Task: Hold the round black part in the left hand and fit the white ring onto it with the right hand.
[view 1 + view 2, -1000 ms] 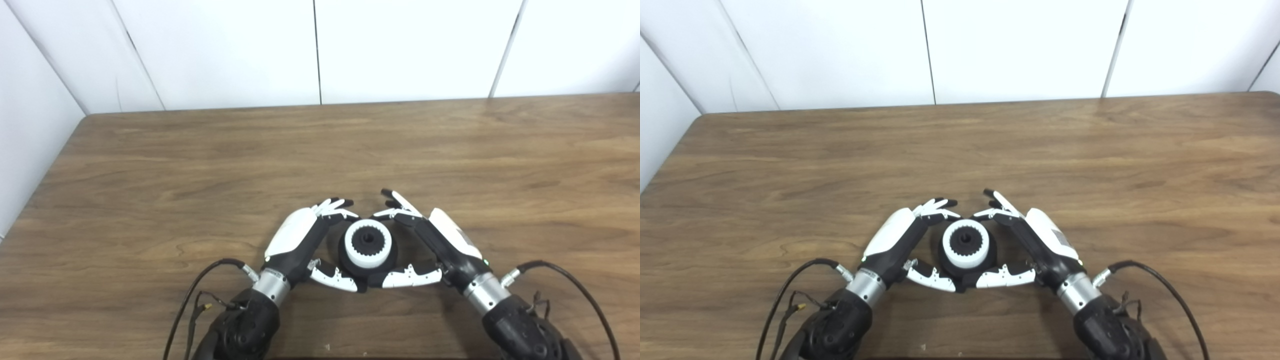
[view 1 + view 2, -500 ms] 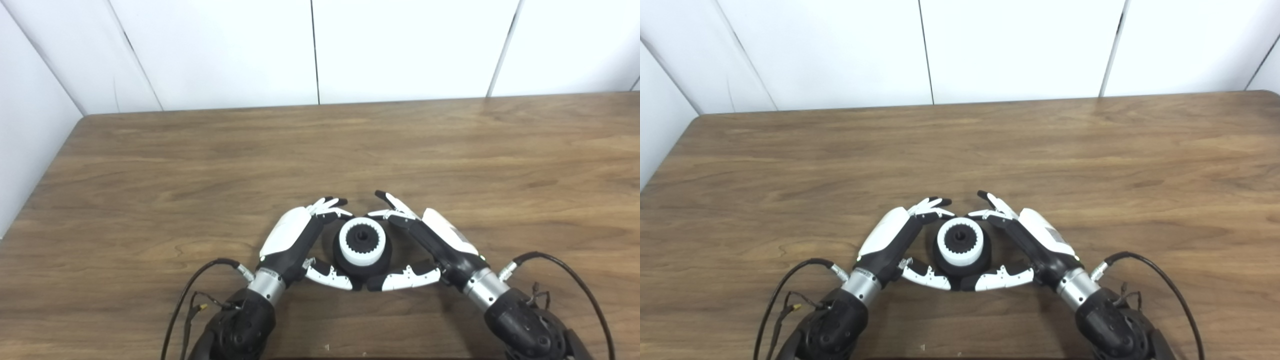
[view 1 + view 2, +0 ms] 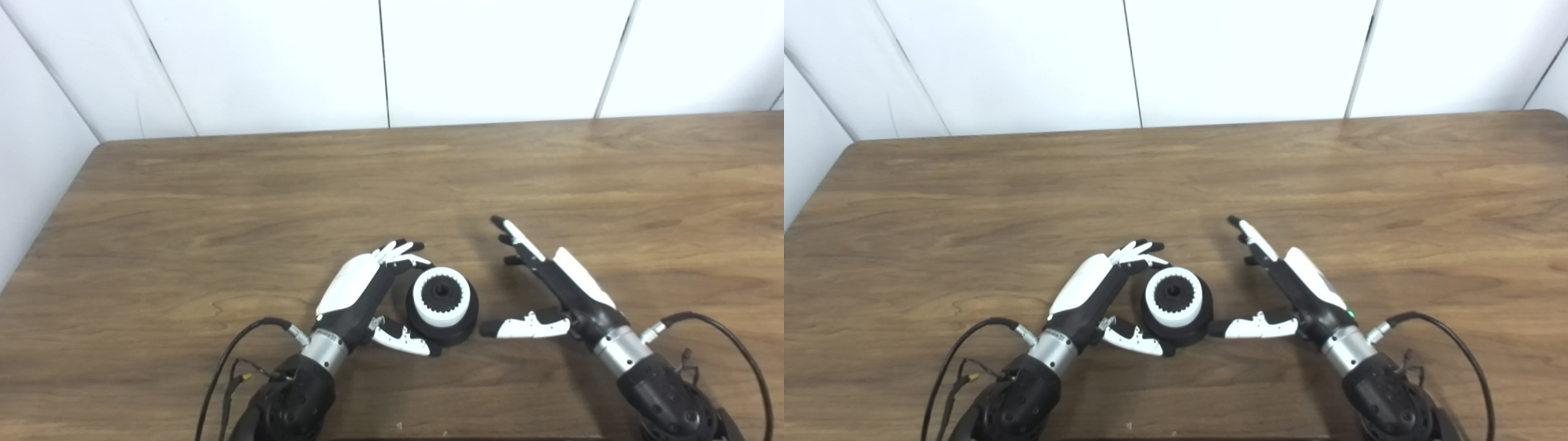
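The round black part (image 3: pixel 452 329) sits on the wooden table (image 3: pixel 245 196) near its front edge, with the white toothed ring (image 3: pixel 441 315) seated on top of it around a black hub. My left hand (image 3: pixel 361 291) cups the part from the left, fingers curled at its far side and thumb against its near side. My right hand (image 3: pixel 566 288) is open to the right of the part, fingers stretched away and thumb pointing toward it, with a small gap between them.
Black cables (image 3: pixel 245 343) trail from both wrists along the table's front edge. White wall panels (image 3: pixel 380 61) stand behind the table's far edge, and the table's left edge (image 3: pixel 55 208) runs beside a white wall.
My right hand has let go of the part and drawn back to the right, its fingers straightening. The left hand stays around the part, which shifted slightly left.
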### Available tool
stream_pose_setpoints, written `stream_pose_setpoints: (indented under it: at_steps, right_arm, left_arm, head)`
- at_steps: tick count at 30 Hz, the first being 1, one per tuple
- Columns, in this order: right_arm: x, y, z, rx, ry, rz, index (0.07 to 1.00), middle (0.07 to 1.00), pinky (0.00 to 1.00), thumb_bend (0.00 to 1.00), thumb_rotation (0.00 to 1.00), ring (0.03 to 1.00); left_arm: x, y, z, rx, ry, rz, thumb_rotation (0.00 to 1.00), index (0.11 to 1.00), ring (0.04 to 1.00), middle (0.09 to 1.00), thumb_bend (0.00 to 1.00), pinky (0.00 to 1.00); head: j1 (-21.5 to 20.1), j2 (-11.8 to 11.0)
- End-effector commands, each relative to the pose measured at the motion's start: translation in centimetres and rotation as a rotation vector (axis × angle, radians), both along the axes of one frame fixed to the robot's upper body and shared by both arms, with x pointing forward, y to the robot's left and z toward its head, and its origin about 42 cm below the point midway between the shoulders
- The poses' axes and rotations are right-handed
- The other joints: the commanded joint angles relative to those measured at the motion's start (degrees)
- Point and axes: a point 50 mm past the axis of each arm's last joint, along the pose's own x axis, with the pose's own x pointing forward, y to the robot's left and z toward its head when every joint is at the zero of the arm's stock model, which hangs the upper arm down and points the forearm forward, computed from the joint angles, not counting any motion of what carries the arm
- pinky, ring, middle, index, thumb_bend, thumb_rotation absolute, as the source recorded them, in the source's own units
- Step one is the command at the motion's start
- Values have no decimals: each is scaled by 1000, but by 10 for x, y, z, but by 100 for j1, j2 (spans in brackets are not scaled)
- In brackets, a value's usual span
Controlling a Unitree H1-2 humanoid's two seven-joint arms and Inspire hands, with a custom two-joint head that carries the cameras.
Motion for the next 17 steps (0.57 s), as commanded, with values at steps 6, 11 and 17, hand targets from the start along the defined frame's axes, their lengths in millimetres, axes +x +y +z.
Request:
stream_pose_setpoints:
  at_steps: [6,11,17]
  right_arm:
    - [1,2,10,65,-63,-6,1000,997,867,1000,561,949]
    - [0,1,7,82,-57,-14,999,989,826,1000,534,927]
    - [-5,4,3,98,-64,-50,978,976,813,1000,581,918]
  left_arm:
    - [5,4,7,8,-37,10,79,493,980,929,520,987]
    - [5,4,8,13,-45,0,79,495,969,923,519,955]
    - [6,4,8,2,-53,-10,244,765,939,906,956,885]
  head:
    - [-8,14]
    - [-11,15]
    - [-27,-9]
